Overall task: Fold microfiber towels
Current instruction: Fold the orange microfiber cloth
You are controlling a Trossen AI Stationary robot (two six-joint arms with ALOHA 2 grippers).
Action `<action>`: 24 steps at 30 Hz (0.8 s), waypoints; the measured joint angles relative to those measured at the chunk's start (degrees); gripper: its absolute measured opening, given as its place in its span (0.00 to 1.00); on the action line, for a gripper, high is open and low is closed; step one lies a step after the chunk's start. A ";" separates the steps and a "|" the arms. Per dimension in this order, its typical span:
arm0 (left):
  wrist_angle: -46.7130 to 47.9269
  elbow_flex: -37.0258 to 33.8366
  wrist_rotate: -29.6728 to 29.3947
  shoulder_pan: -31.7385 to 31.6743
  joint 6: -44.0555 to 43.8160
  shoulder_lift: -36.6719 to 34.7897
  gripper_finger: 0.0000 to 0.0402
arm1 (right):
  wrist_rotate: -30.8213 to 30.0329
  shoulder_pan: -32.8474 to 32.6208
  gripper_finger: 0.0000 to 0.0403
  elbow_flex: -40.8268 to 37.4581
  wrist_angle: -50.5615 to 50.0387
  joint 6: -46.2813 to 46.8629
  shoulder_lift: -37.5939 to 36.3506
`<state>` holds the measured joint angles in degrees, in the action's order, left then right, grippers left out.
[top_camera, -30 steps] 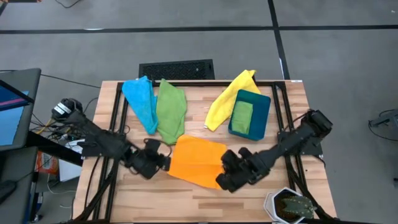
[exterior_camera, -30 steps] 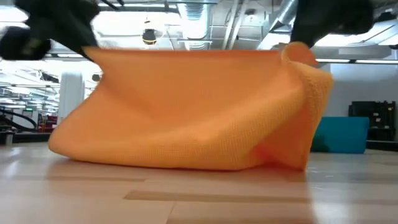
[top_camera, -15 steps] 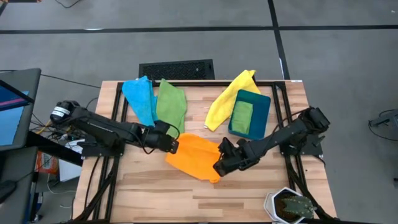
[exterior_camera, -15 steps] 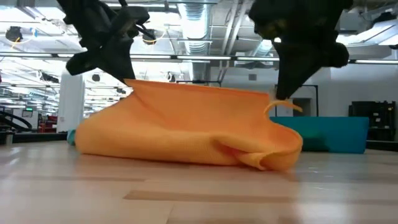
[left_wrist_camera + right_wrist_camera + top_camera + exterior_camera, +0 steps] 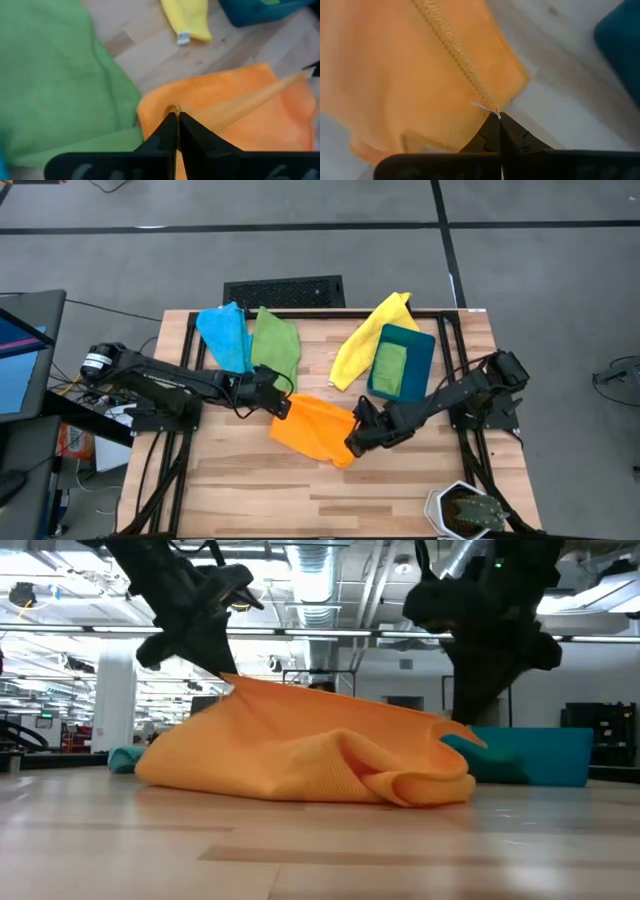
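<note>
We pinch the soft orange microfiber towel [image 5: 312, 430] at two corners, left gripper [image 5: 283, 406] at ten o'clock and right gripper [image 5: 352, 442] at three, both clamped tight on it, to carry its edge over for a fold.

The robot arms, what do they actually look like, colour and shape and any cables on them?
Both arms are matte black with chunky jointed segments. The left arm has a round silvery cap at its base end and thin black cables looping along it near the wrist. The right arm is equally dark and blocky at the joints. The left gripper and right gripper each end in two slim, tapered black fingers.
</note>
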<state>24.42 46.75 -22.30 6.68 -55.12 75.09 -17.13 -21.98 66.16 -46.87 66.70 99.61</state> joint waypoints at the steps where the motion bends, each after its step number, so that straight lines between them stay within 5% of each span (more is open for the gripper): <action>1: -1.61 -0.80 1.02 -0.16 0.08 0.00 0.01 | 0.18 -0.04 0.03 -0.11 -0.04 0.45 0.00; 13: -5.75 -4.66 1.94 -0.55 4.99 0.02 0.33 | 0.47 -0.02 0.15 -0.47 -0.67 0.79 0.00; 16: -5.82 -4.66 6.37 -0.56 5.00 -0.03 0.40 | 0.26 -0.02 0.16 -0.47 -0.68 0.64 0.00; 20: -7.83 -4.66 16.38 2.91 11.46 -0.11 0.43 | 0.09 0.00 0.19 -0.45 -0.89 -1.05 0.00; 24: -5.06 -4.66 14.41 9.64 18.36 0.63 0.40 | 0.07 0.43 0.27 -0.45 -1.75 -2.08 0.00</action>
<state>19.35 42.09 -7.89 16.32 -36.76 75.72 -17.06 -21.55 65.71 -48.62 64.62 99.61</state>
